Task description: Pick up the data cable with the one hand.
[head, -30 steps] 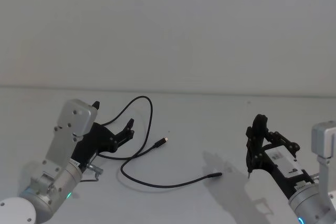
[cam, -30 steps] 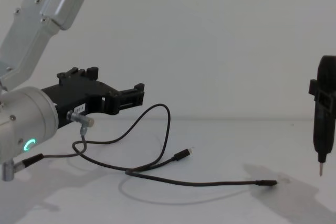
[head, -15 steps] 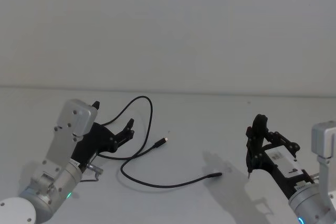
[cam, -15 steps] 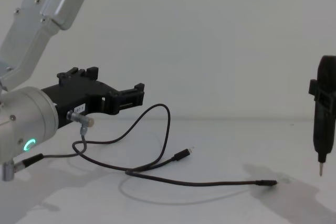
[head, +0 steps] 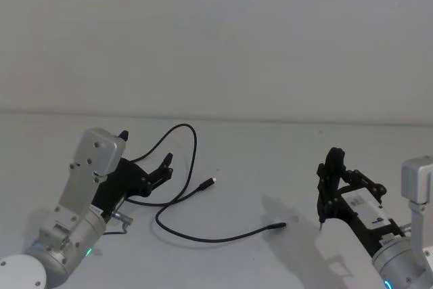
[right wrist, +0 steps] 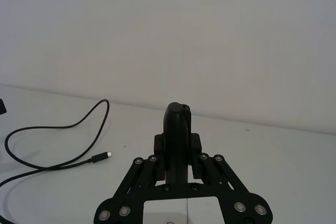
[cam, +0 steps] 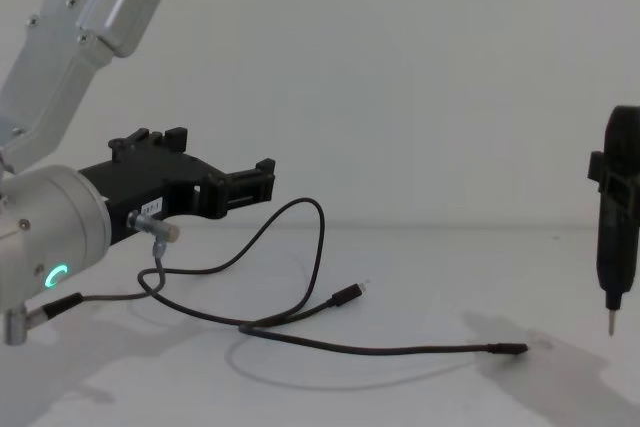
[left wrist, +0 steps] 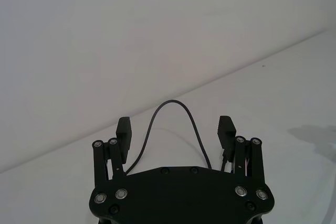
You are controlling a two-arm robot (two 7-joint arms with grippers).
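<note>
The data cable (head: pixel 195 150) is a thin black cord lying on the white table. It makes a tall loop at the left and then splits into two ends, one plug (head: pixel 210 182) mid-table and the other plug (head: pixel 279 224) further right. My left gripper (head: pixel 145 148) hangs a little above the cable's left part, open and holding nothing. In the left wrist view the cable's loop (left wrist: pixel 173 106) shows between and beyond the spread fingers (left wrist: pixel 124 129). From the chest the cable (cam: pixel 320 247) runs below the left gripper (cam: pixel 225 162). My right gripper (head: pixel 331 167) stands off to the right, shut on a black tool, apart from the cable.
A short grey wire with a silver plug (cam: pixel 160 230) hangs from my left arm beside the cable. The right gripper (cam: pixel 618 217) holds a black tool upright above the table with its thin pin tip pointing down. A plain white wall rises behind the white table (head: pixel 270 160).
</note>
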